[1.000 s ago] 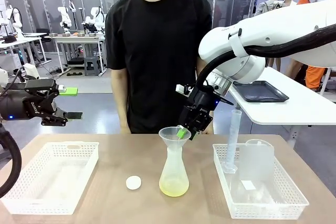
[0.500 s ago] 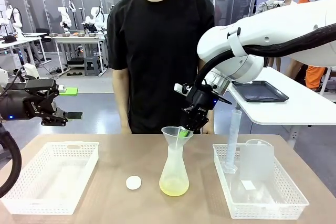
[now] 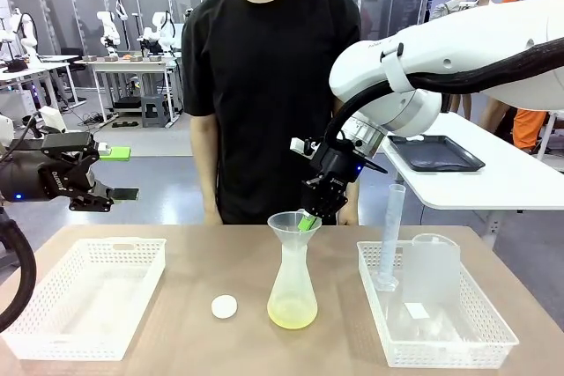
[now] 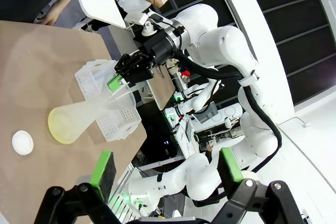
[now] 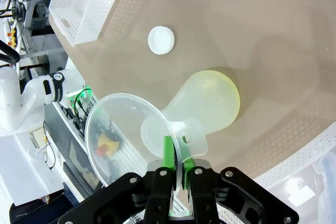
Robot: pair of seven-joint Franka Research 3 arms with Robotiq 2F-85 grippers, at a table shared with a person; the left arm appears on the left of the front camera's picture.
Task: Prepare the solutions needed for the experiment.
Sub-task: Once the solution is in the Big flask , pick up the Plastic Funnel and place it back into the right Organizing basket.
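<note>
Right claw [image 3: 306, 222] is clamped shut on the rim of the funnel [image 3: 289, 226]. In the wrist view the thin wall is pinched between the pads, with the cone fanning out ahead of them. The funnel's stem is seated in the neck of the flask [image 3: 292, 292], which stands on the surface [image 3: 194, 257] right below the claw. The solution [image 3: 292, 315] is a shallow yellow-green layer at the flask's bottom, straight down from the grip. Left claw [image 3: 121, 173] is held wide open with nothing in it, well off to the side, above a basket [image 3: 53, 341].

Stuff that could go sideways from here:

- The flask is light and barely ballasted by that little liquid. If the funnel gets pulled at an angle instead of straight up, the neck would be levered over and the solution dumped.
- Whether the stem sits loose or wedged can't really be told from these views. If wedged, the flask could be lifted along and dropped partway.
- Only a thin edge is gripped, so the funnel could be swung or slipped between the pads once its weight is taken.
- Leftover drops could be trailed from the stem across the surface.
- The cylinder [image 3: 390, 235] stands just beside the claw on its outer side, so it could be clipped on a careless swing. The cap [image 3: 224, 306], lower down on the other side, looks safe enough.
</note>
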